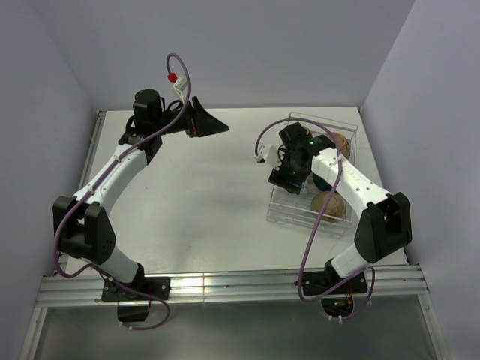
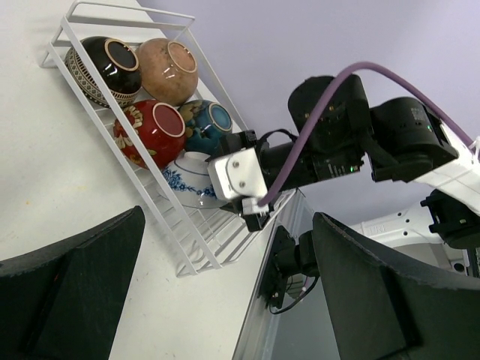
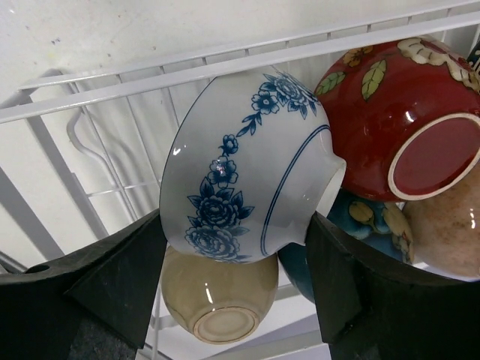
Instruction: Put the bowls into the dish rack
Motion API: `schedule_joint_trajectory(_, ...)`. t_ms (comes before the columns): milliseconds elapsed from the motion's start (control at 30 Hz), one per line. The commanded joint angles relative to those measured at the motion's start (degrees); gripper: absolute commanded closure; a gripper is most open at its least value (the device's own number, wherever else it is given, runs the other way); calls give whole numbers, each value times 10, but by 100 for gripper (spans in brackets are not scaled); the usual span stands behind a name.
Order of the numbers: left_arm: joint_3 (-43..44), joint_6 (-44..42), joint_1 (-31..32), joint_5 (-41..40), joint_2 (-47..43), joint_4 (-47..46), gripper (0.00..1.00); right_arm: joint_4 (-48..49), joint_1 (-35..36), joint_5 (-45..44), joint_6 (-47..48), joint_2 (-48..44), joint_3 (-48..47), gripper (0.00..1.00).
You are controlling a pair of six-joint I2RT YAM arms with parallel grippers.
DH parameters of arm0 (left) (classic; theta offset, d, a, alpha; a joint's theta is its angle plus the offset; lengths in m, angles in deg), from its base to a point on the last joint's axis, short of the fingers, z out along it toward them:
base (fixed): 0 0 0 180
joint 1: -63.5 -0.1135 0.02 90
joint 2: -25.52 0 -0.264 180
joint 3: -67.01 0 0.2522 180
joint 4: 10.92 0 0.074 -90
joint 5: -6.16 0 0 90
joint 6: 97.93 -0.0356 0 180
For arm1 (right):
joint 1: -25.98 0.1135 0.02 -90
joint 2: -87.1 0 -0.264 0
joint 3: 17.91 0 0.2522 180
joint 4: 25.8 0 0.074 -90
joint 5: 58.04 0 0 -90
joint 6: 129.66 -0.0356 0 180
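my right gripper point(image 3: 232, 225) is down in the dish rack point(image 3: 112, 90), which sits by the right edge of the table point(image 1: 210, 210) and runs back toward the far right corner. my fingers point(image 3: 112, 277) are spread about one bowl wide, with the blue-patterned white bowl point(image 3: 240, 165) between them. a pad presses on each side, so i have hold of it. the bowl is tipped on its side, partly within the rack's walls. i cannot tell if it touches the ribs.

the other bowls are in the rack too. a red bowl point(image 3: 397, 105) with leaf patterns lies just beside the white one, bottom up. a teal bowl point(image 3: 367, 225) shows under my right-hand finger. a cream bowl point(image 3: 217, 300) lies bottom up below the white bowl. from my left wrist i also see a black bowl point(image 2: 105, 67) and a brown bowl point(image 2: 166, 71) side by side at one end of the rack.

my left gripper point(image 1: 212, 124) hangs above the table near the far edge, left of the middle and well apart from the rack. its fingers point(image 2: 67, 292) are spread wide with nothing between them.
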Motion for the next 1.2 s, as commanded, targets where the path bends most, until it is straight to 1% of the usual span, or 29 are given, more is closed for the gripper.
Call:
schedule_joint_trajectory(0,11,-16,-2,4,-31,-4,1,49,13,-41,-6,-9,29,100)
schedule_joint_trajectory(133,9,-22,-3,2,-37,2,1,47,20,-48,-4,-9,35,100)
schedule_joint_trajectory(167,8,-23,-3,2,-36,4,0,47,22,-48,-4,-9,38,97)
schedule_joint_trajectory(267,6,-24,-3,1,-39,3,0,45,28,-48,-3,-14,41,82)
schedule_joint_trajectory(300,6,-23,-3,0,-39,3,1,43,31,-48,-5,-17,40,70)
schedule_joint_trajectory(333,6,-23,-3,0,-39,3,0,42,33,-48,-4,-19,42,65)
schedule_joint_trajectory(367,6,-24,-3,0,-39,3,1,41,33,-48,-3,-21,46,58)
schedule_joint_trajectory(433,6,-26,-3,-1,-39,4,0,47,37,-48,1,-27,53,57)
schedule_joint_trajectory(467,6,-27,-3,-2,-39,6,1,50,39,-48,1,-29,60,59)
schedule_joint_trajectory(600,10,-33,-3,-3,-42,14,0,60,40,-69,10,-39,79,77)
schedule_joint_trajectory(667,13,-35,-4,-4,-41,17,0,65,40,-75,15,-44,89,79)
schedule_joint_trajectory(733,13,-37,-4,-4,-40,18,0,73,40,-81,20,-52,99,78)
schedule_joint_trajectory(800,13,-39,-4,-4,-42,20,0,82,40,-90,32,-57,116,74)
schedule_joint_trajectory(900,13,-39,-4,-6,-40,20,1,96,41,-105,43,-70,133,70)
schedule_joint_trajectory(1033,12,-40,-5,-7,-38,19,1,94,42,-105,43,-75,134,67)
schedule_joint_trajectory(1100,14,-42,-4,-8,-37,23,1,93,42,-106,43,-75,134,63)
schedule_joint_trajectory(1133,15,-42,-5,-8,-35,24,1,90,42,-106,43,-73,134,59)
schedule_joint_trajectory(1167,17,-43,-5,-7,-34,24,1,89,42,-106,43,-72,132,49)
